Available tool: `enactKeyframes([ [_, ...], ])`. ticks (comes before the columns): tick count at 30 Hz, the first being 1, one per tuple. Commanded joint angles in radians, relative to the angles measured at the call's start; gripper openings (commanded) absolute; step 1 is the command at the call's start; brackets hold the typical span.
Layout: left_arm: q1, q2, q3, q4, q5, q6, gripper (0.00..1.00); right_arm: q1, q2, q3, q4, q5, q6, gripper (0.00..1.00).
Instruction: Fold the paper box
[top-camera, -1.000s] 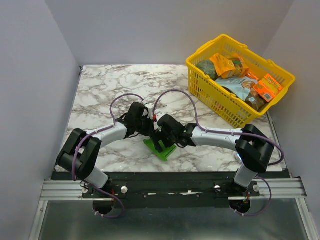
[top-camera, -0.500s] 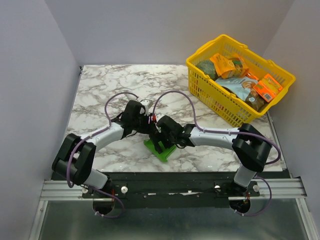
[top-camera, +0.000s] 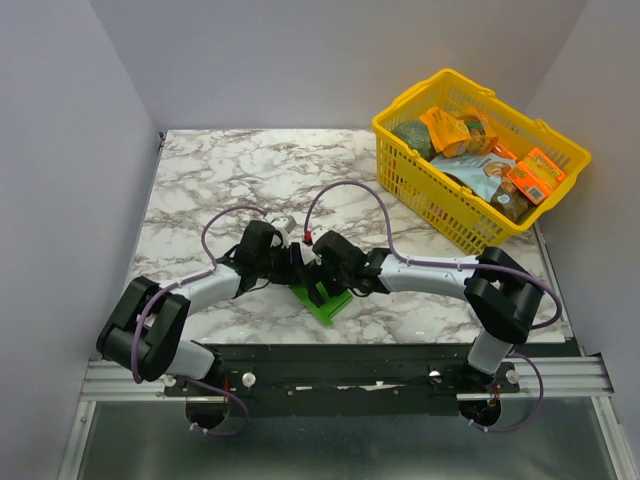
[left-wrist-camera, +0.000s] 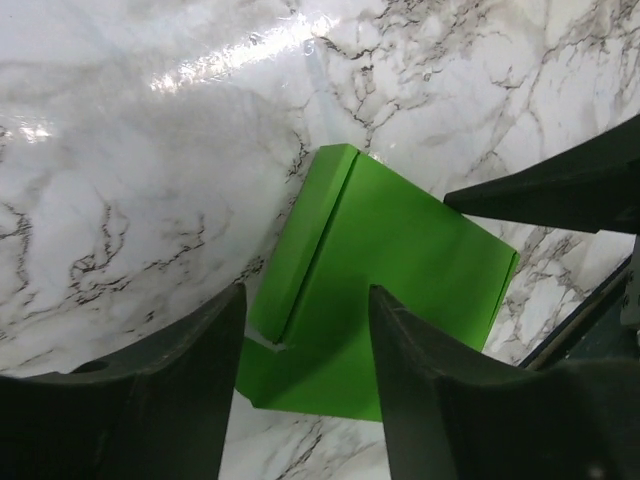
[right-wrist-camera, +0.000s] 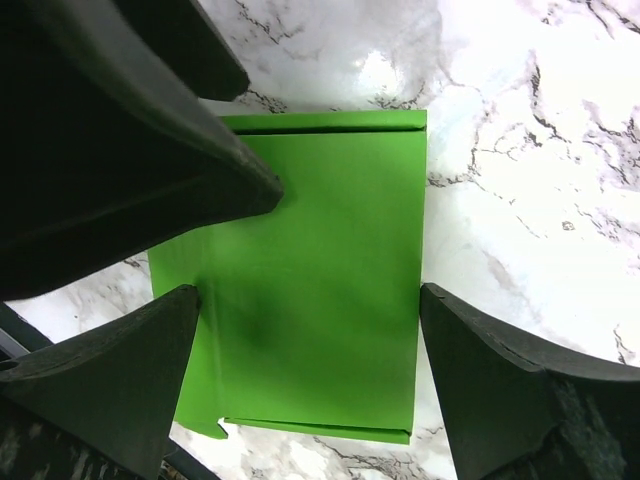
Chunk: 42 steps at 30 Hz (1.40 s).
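Observation:
The paper box (top-camera: 325, 304) is a bright green, flattened card piece lying on the marble table near its front edge. In the left wrist view the paper box (left-wrist-camera: 400, 260) shows a folded strip along its left side and a flap at the bottom. My left gripper (left-wrist-camera: 305, 292) hovers open above that flap, nothing between its fingers. In the right wrist view the paper box (right-wrist-camera: 320, 300) lies between the wide-open fingers of my right gripper (right-wrist-camera: 310, 292), one finger at each long edge. Both grippers, left (top-camera: 297, 268) and right (top-camera: 322, 284), meet over the box.
A yellow plastic basket (top-camera: 408, 98) full of packaged goods stands at the back right. A finger of the right gripper (left-wrist-camera: 560, 190) crosses the left wrist view, and the left gripper's body (right-wrist-camera: 130, 170) fills the upper left of the right wrist view. The black front rail (top-camera: 350, 355) runs close in front of the box.
My left gripper has opened, and its arm has moved nearer the front edge, over the box. The right arm and the box have hardly moved.

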Motion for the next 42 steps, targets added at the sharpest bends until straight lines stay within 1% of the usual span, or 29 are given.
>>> enactKeyframes([
  [1,-0.002,0.043,-0.009,0.122,0.052,-0.023,0.51,0.007,0.014,-0.013,0.01,-0.008,-0.003,0.98],
  [6,-0.002,0.07,-0.034,0.121,0.031,-0.005,0.34,0.008,0.003,-0.013,0.012,-0.012,-0.017,1.0],
  [9,-0.005,0.069,-0.051,0.124,0.022,-0.002,0.28,0.01,-0.006,-0.013,0.012,-0.022,-0.026,1.0],
  [12,-0.016,0.067,-0.054,0.124,0.014,0.005,0.26,0.013,-0.013,-0.001,0.003,-0.02,-0.031,1.0],
  [23,-0.065,0.098,-0.025,0.084,-0.049,0.018,0.23,0.033,0.027,0.02,-0.046,0.026,-0.019,1.0],
  [34,-0.068,0.104,-0.009,0.078,-0.047,0.002,0.22,0.053,0.121,0.056,-0.118,0.141,0.053,1.0],
  [37,-0.068,0.104,-0.003,0.073,-0.046,-0.006,0.21,0.076,0.144,0.079,-0.155,0.208,0.07,0.99],
  [42,-0.068,0.104,0.005,0.076,-0.038,-0.012,0.21,0.083,0.193,0.1,-0.187,0.236,0.084,0.98],
])
